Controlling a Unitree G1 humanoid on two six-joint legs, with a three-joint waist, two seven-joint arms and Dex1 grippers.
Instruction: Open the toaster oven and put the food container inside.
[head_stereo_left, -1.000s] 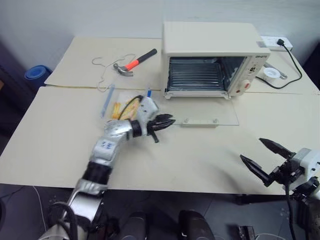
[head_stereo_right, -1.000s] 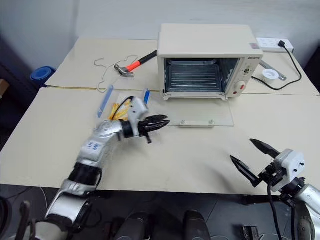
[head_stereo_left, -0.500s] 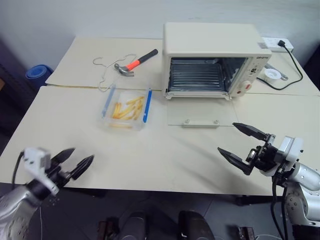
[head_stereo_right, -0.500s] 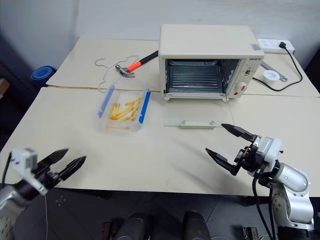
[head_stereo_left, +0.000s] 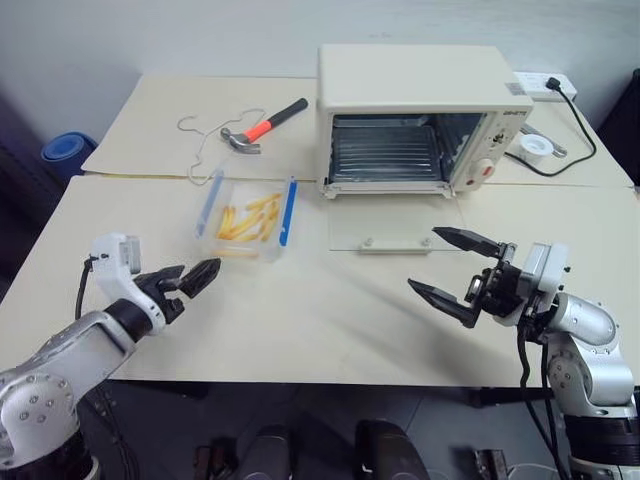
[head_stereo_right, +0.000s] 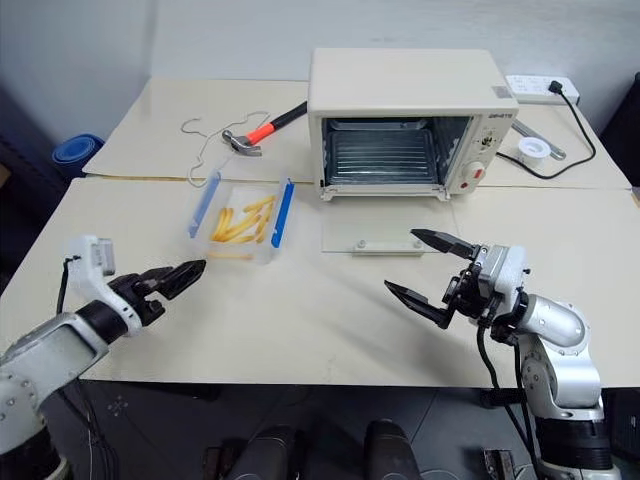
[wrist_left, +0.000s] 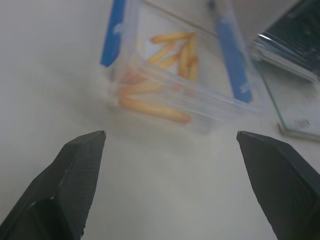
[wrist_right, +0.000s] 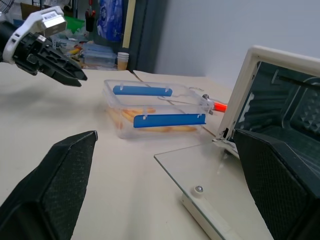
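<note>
Altogether: one toaster oven (head_stereo_left: 410, 115), one food container (head_stereo_left: 250, 215), and two wide-spread, empty end effectors.

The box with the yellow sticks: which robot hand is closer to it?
Left. The left hand is open just in front of the food container, pointing at it. The right hand is open farther off, in front of the toaster oven's lowered glass door.

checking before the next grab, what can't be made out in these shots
- Food container, left wrist view: blurred; whether a lid covers it can't be told.
- Toaster oven, right wrist view: cut off by the frame edge and partly hidden behind a right gripper finger.
- Knob markings on the oven's panel, head views: too small to read.
- Oven's back wall behind the rack: dark, unclear.
</note>
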